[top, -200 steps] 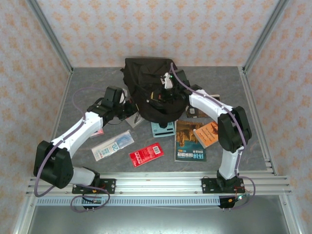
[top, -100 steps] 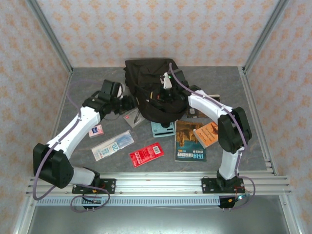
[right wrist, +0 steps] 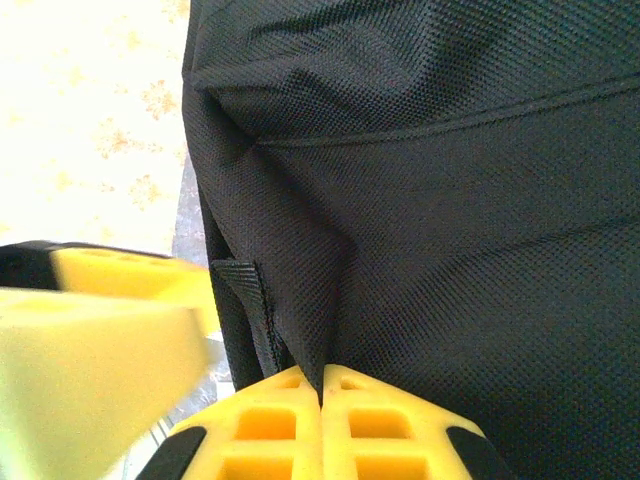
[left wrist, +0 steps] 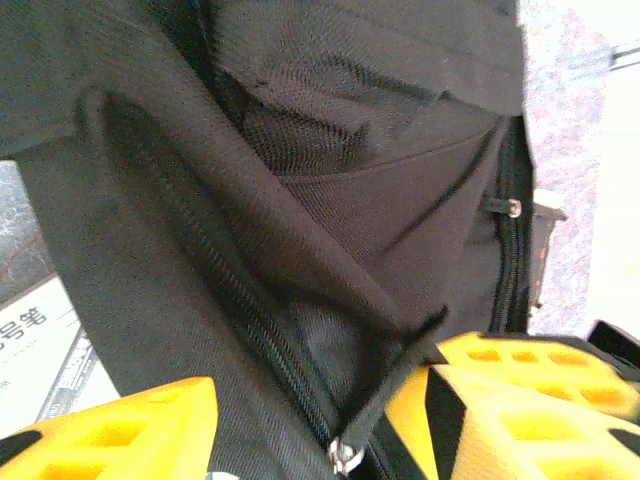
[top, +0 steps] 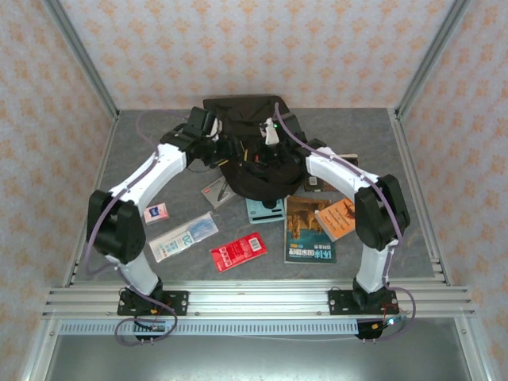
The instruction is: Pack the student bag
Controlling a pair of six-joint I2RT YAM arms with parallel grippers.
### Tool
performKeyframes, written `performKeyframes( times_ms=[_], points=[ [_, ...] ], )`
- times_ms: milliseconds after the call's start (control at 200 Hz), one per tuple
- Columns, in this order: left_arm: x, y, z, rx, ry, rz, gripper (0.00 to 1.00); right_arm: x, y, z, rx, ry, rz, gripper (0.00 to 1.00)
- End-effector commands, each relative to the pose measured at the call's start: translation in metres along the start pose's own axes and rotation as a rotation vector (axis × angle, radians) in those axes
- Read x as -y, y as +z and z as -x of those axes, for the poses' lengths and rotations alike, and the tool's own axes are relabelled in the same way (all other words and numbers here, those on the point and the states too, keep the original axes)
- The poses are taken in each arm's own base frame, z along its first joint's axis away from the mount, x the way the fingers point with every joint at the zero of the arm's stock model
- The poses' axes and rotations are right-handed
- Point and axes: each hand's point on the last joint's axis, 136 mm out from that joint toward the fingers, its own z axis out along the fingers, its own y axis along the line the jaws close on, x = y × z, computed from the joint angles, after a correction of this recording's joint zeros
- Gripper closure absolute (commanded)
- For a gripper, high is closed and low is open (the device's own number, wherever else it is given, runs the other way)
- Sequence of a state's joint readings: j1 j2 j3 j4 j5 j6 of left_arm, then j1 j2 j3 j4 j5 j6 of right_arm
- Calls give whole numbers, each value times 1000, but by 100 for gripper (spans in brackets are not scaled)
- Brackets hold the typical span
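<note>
Our left arm has swung up from the table's left side to the student bag (top: 238, 111), and the left gripper (top: 221, 149) has spread its fingers since then. Its wrist view shows what the top view cannot: the fingers stand apart, with the bag's zipper track (left wrist: 230, 290) and a metal pull (left wrist: 343, 455) between them. Beyond the tips is an unzipped compartment, and its dark lining is all we can make out. The right gripper (right wrist: 320, 385) is closed tight, tips against a fold of bag cloth; whether cloth is pinched we cannot tell. From above, a red packet (top: 238, 253) and a brown book (top: 309, 230) lie on the table (top: 373, 135) nearer to us than both grippers, well apart from the fingers.
</note>
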State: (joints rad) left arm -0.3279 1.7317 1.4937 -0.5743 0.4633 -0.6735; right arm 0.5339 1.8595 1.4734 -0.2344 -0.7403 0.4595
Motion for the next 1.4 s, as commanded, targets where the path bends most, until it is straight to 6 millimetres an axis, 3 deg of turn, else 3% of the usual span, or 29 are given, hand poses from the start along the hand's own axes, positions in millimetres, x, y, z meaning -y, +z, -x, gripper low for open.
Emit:
performKeyframes(
  times_ms=[0, 355, 555, 766, 1391],
  points=[
    [27, -13, 10, 21, 6, -42, 42, -50, -19, 12, 46, -86, 122, 100],
    [41, -36, 23, 83, 50, -45, 52, -50, -15, 9, 28, -82, 129, 100],
    [48, -30, 24, 55, 56, -66, 56, -53, -16, 9, 23, -84, 140, 100],
    [45, -42, 24, 76, 82, -49, 56, -53, -16, 9, 17, -88, 133, 100],
    [14, -12, 23, 44, 88, 52, 57, -64, -15, 9, 8, -70, 194, 100]
  ],
)
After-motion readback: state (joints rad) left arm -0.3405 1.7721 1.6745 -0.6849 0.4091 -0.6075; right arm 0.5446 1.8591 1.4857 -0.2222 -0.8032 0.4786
